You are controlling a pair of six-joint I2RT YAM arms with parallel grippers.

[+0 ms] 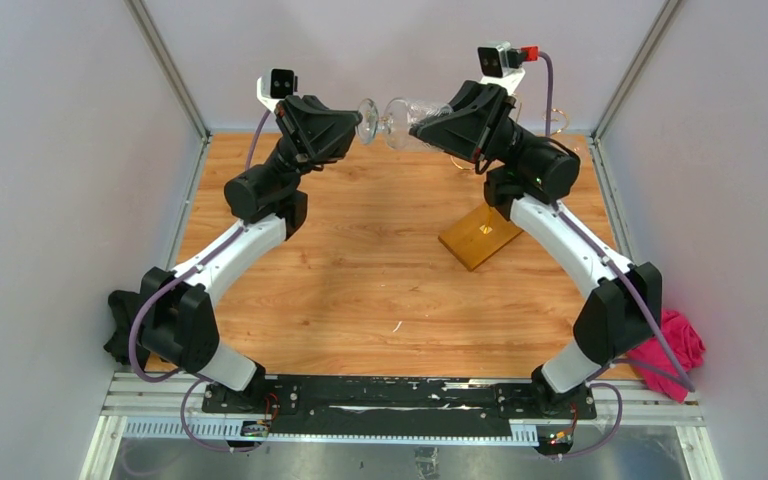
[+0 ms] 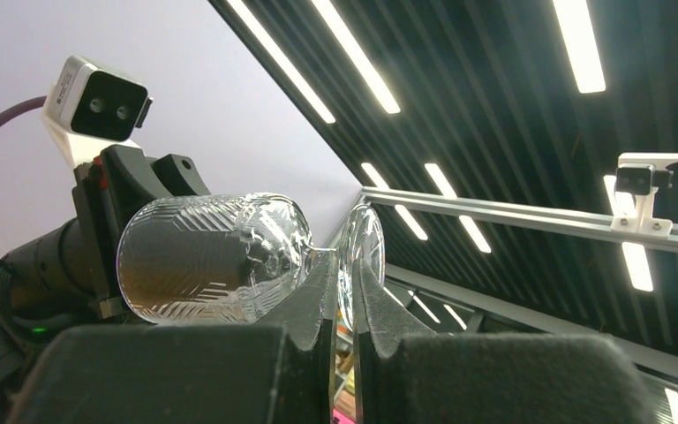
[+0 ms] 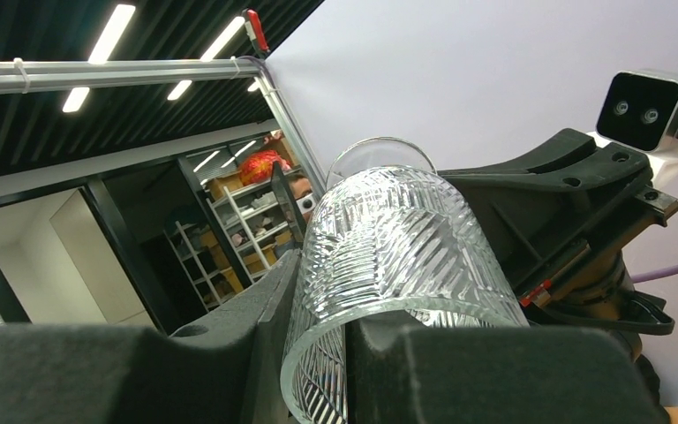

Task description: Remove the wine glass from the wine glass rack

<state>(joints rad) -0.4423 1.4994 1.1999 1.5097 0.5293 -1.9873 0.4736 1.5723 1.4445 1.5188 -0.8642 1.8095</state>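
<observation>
A clear cut-pattern wine glass (image 1: 398, 117) is held lying sideways in the air between both grippers, high over the far part of the table. My left gripper (image 1: 364, 124) is shut on the glass's round foot (image 2: 362, 252), with the bowl (image 2: 212, 258) beyond its fingers. My right gripper (image 1: 424, 126) is shut on the bowl's wall (image 3: 397, 256), one finger inside the rim and one outside. The wine glass rack's amber base (image 1: 479, 236) sits on the table below the right arm. Only a bit of its gold wire (image 1: 558, 122) shows behind that arm.
A pink cloth (image 1: 672, 340) lies at the table's right edge by the right arm's base. A black object (image 1: 120, 325) sits at the left edge. Grey walls close the cell on three sides. A small white scrap (image 1: 397, 326) lies on the wood.
</observation>
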